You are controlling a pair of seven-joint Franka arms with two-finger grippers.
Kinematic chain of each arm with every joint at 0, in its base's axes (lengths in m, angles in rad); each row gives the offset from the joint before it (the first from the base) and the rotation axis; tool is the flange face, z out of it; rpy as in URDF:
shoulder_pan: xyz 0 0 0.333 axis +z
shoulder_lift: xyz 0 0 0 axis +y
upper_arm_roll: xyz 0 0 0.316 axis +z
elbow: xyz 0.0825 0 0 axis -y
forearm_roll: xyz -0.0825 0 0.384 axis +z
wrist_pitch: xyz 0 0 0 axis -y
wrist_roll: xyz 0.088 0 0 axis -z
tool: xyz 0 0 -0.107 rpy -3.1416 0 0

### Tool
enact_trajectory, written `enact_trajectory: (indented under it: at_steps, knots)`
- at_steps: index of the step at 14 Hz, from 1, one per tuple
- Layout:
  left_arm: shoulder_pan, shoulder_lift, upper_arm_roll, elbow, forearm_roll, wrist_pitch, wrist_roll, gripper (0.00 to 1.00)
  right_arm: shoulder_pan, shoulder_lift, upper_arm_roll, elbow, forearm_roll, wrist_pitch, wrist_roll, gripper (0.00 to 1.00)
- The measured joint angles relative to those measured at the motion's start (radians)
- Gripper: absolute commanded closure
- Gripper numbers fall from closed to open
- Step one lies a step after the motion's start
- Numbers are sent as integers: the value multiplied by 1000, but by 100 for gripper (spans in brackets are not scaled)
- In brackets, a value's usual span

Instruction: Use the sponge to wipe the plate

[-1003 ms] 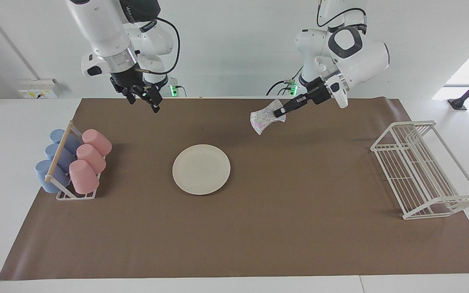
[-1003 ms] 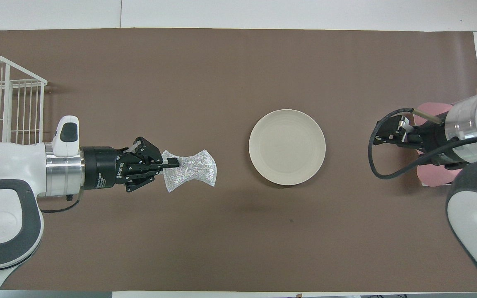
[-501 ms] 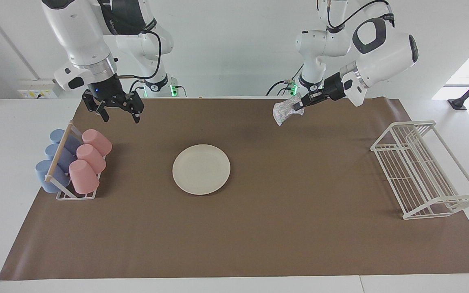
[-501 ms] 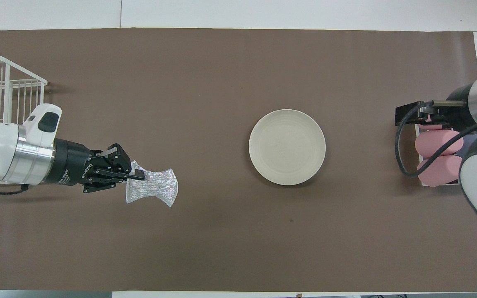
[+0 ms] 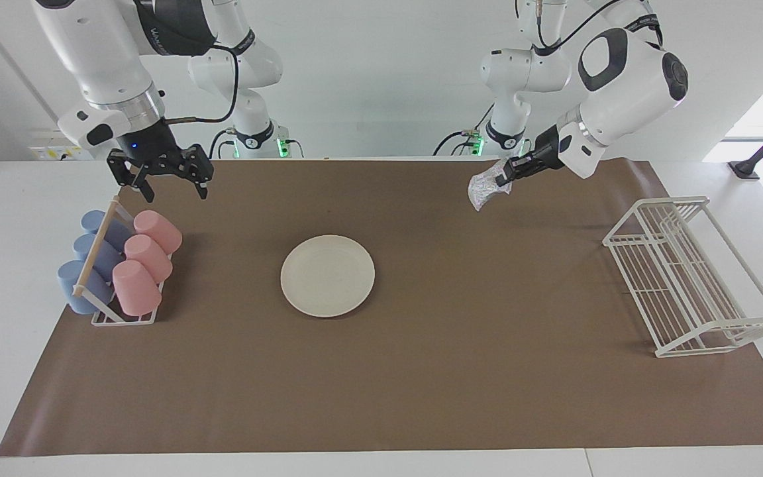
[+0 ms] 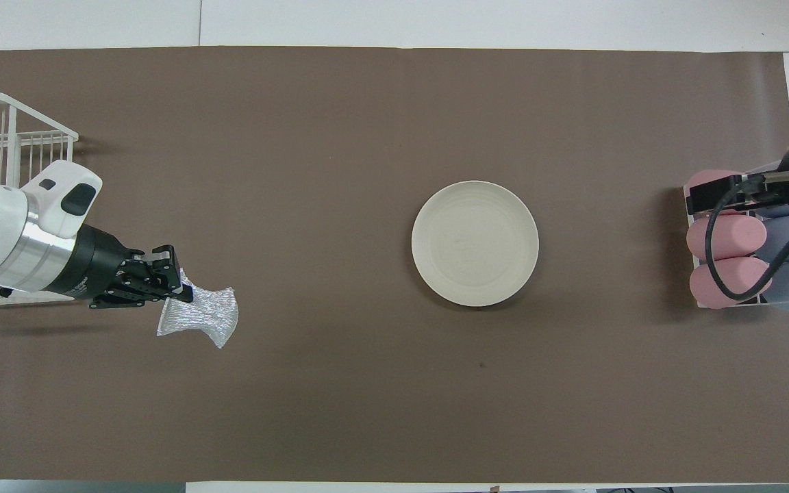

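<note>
Retreat is what I read over the last second: my left end effector [image 5: 507,176], clamped on the crinkly silvery sponge [image 5: 484,190], has drawn away from the round cream-white plate [image 5: 327,275] mid-desk, untouched, while my right end effector [image 5: 168,186] hangs wide open above the pink and blue cup rack [image 5: 116,265].

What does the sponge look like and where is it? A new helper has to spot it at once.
Start at the brown mat and go toward the left arm's end, where the white wire rack stands. In the air over the mat beside that rack, the left tool is shut on the sponge. It is a small, crinkly, silvery wad, unlike the flat cream plate mid-mat.
</note>
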Motion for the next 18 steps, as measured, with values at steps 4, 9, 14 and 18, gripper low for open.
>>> enact_trajectory:
  at_steps: [4, 9, 14, 18]
  knots:
    - [-2, 20, -15, 61, 259, -40, 43, 100, 1, -1, 0, 2, 0, -4, 0, 0]
    - [-53, 50, -25, 142, 606, -101, 49, 100, 1, -1, 0, 5, 0, -4, 0, 0]
    - [-72, 58, -27, 164, 915, -120, 27, 100, -13, -2, -5, 7, 0, -24, -1, 0]
    - [-77, 110, -26, 127, 1099, -38, -53, 100, -52, -12, -10, 11, 0, -103, -2, 0]
